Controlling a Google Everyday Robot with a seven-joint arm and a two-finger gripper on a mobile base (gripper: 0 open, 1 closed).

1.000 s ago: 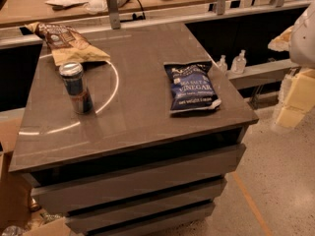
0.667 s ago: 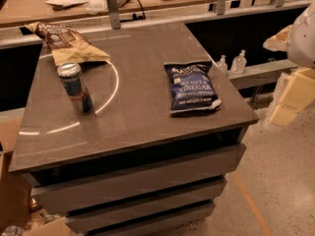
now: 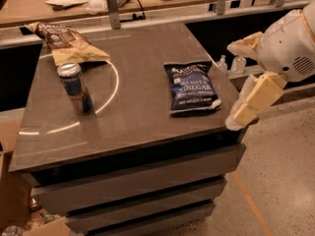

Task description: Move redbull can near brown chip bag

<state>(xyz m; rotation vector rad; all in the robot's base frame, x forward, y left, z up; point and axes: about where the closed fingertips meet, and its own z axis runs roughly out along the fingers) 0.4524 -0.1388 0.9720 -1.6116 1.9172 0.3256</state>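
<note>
The redbull can (image 3: 75, 87) stands upright on the left part of the grey table top (image 3: 138, 117), blue and silver with a silver top. The brown chip bag (image 3: 66, 43) lies flat at the far left corner, just behind the can, with a small gap between them. My gripper (image 3: 241, 116) is cream-coloured and hangs at the table's right edge, well above table-top height, far to the right of the can and holding nothing I can see. The white arm housing (image 3: 288, 45) is above it.
A dark blue Sea Salt & Vinegar chip bag (image 3: 192, 86) lies on the right half of the table, between the gripper and the can. A cluttered wooden counter (image 3: 147, 1) runs behind the table. Small bottles (image 3: 231, 64) stand beyond the right edge.
The arm and gripper have moved left and slightly down, from off to the right up to the table's right edge. The can and both bags have not moved.
</note>
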